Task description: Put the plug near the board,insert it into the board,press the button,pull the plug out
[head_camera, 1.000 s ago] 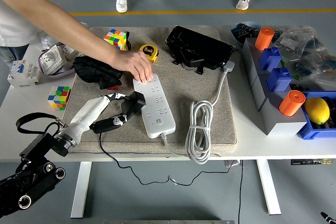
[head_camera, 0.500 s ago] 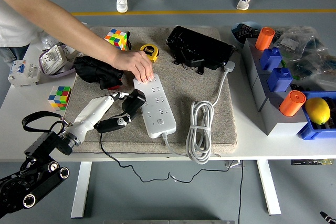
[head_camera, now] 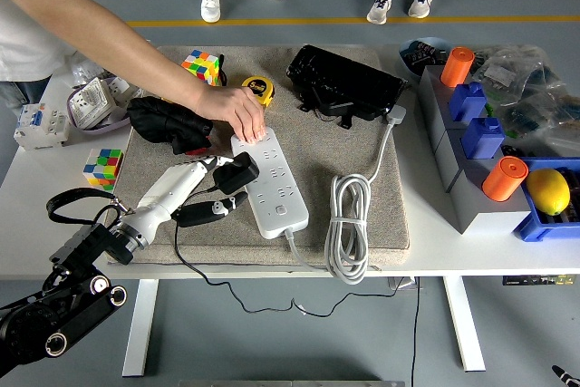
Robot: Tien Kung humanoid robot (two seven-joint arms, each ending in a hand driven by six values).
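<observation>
A white power strip [head_camera: 269, 182] lies lengthwise on the beige mat [head_camera: 362, 215], its coiled white cable [head_camera: 349, 224] to the right. A person's hand [head_camera: 237, 115] presses down on the strip's far end. My left hand [head_camera: 207, 189], white with dark fingers, is shut on a black plug adapter [head_camera: 235, 171]. The adapter sits tilted against the strip's left edge, over its sockets. A thin black cord [head_camera: 195, 274] trails from the adapter down off the table's front. My right hand is out of sight.
Behind the strip lie a black cloth [head_camera: 168, 122], a yellow tape measure [head_camera: 257, 89], a Rubik's cube [head_camera: 201, 66] and a black bag [head_camera: 344, 83]. A second cube [head_camera: 101, 168] sits left of the mat. Grey boxes with blue and orange parts [head_camera: 480, 147] stand at right.
My left hand has nudged the black plug adapter slightly to the right, further onto the strip's left edge. The strip has shifted slightly. The person's hand stays on its far end.
</observation>
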